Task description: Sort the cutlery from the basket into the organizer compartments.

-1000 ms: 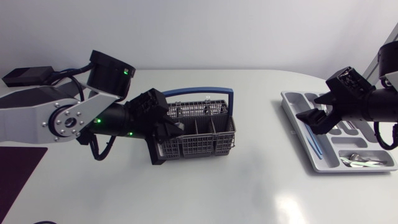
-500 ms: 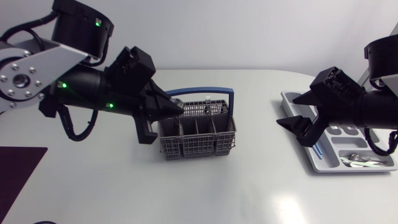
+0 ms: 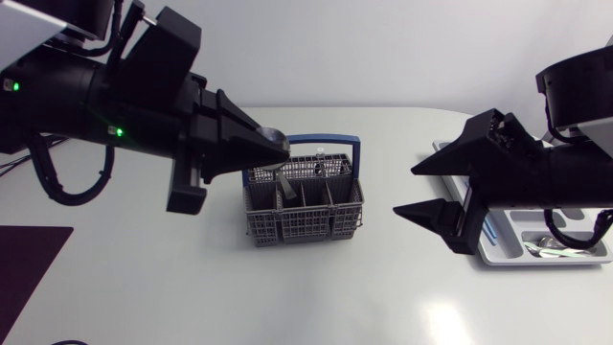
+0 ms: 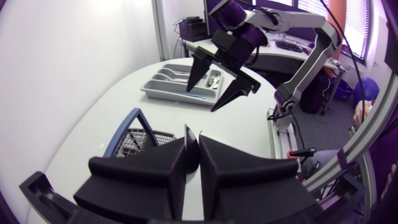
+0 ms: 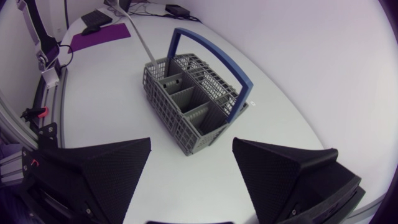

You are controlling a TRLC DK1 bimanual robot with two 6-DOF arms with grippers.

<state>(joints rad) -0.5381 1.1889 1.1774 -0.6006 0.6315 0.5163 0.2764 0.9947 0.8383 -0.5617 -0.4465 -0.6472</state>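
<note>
- My left claw (image 3: 283,146) is pinched shut on a spoon (image 3: 272,134), up near its round end.
- The spoon's thin handle hangs down to the grey basket (image 3: 302,218), just above its rim.
- My right claw (image 3: 406,190) is wide open and holds nothing. It hangs between the basket and the organizer (image 3: 536,261).
- I think the spoon is light, hard and slippery, so it could twist or slip out.
- Holding the flat handle looks safer to me than holding the round end.
- Other spoons (image 3: 556,247) lie in one organizer compartment.
</note>
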